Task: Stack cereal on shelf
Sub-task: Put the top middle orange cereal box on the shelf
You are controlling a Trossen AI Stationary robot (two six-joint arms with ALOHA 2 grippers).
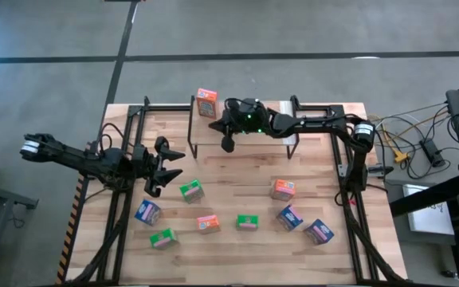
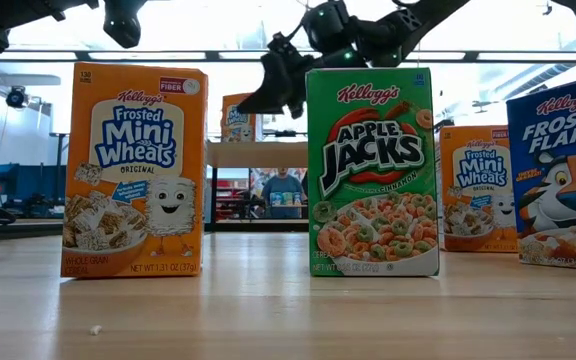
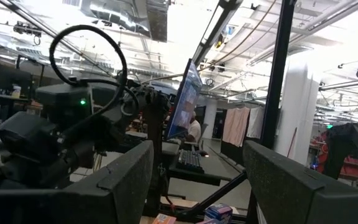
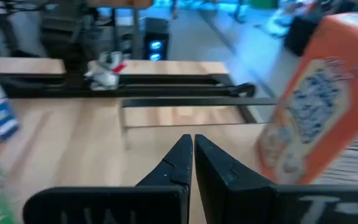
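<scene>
While one orange cereal box (image 1: 206, 103) stands on the shelf (image 1: 281, 126), the right hand (image 1: 228, 143) hangs pinched together, the left hand (image 1: 159, 166) apart.

Bright overhead lights blow out ceiling in low and left wrist views. Even, soft-shadowed light on tabletop (image 1: 237, 179) from above. Right wrist view motion-blurred; orange cereal box (image 4: 316, 99) smeared.

One cereal box (image 1: 206, 103) is seen standing on the shelf (image 1: 277, 131) at upper centre; eight boxes (image 1: 245, 222) are spread across the table (image 1: 229, 263) below it, at lower centre.
</scene>
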